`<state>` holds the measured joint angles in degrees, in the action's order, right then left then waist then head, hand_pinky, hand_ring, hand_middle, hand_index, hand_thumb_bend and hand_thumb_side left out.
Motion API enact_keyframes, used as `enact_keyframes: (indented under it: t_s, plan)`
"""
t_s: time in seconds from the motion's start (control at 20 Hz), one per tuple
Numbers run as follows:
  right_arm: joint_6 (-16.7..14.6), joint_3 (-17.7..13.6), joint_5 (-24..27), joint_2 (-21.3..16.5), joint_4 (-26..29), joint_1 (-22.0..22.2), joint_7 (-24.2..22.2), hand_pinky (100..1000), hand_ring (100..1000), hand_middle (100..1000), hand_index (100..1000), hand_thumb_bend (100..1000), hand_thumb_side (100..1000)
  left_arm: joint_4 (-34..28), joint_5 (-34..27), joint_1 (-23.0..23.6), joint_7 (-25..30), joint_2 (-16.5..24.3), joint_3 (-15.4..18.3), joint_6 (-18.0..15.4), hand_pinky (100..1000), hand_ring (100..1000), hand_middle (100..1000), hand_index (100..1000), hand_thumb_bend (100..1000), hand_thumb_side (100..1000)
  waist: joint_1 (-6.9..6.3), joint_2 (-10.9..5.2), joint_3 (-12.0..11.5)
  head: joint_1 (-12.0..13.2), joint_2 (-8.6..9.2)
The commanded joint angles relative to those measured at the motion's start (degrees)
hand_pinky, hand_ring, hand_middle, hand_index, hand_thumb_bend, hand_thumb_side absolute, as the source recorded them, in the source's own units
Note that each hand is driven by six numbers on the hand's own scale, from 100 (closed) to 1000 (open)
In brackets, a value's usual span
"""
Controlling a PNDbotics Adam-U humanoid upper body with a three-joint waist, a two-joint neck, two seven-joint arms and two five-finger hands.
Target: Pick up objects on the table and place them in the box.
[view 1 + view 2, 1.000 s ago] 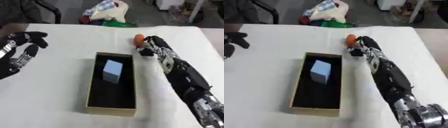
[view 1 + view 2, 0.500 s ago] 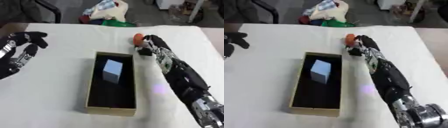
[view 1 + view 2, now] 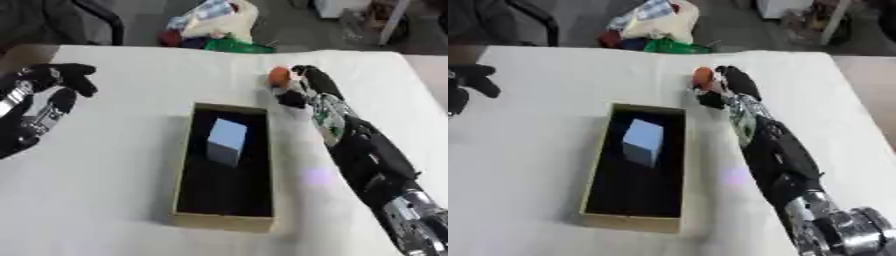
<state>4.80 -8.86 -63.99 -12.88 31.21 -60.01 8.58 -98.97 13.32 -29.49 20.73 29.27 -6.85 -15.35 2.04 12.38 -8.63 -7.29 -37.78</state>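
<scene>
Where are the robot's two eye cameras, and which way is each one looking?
Left eye view: sits in the robot's head, looking down at the white table; shows the left hand open at the left edge and the right hand reaching to an orange object.
Right eye view: same head, set slightly to the right, looking down too; the left hand is mostly cut off at the edge.
Both share: the box holding a pale blue block, the right arm and the orange object.

Right hand [image 3: 308, 90] around orange ball [image 3: 278, 76]
</scene>
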Motion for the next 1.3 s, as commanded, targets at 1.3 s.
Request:
enact_keyframes:
  t_s: [1.3]
  plan:
    - [1.79,-0.47,-0.13,-0.17,0.75,-0.86,4.22,774,846,783,887,193,704,-1.05,-0.53,-1.29,0.63,0.39,0.62,-0.17,786,677,642,895,100,969,-0.39,-0.3,-0.65,-0.28,0.03]
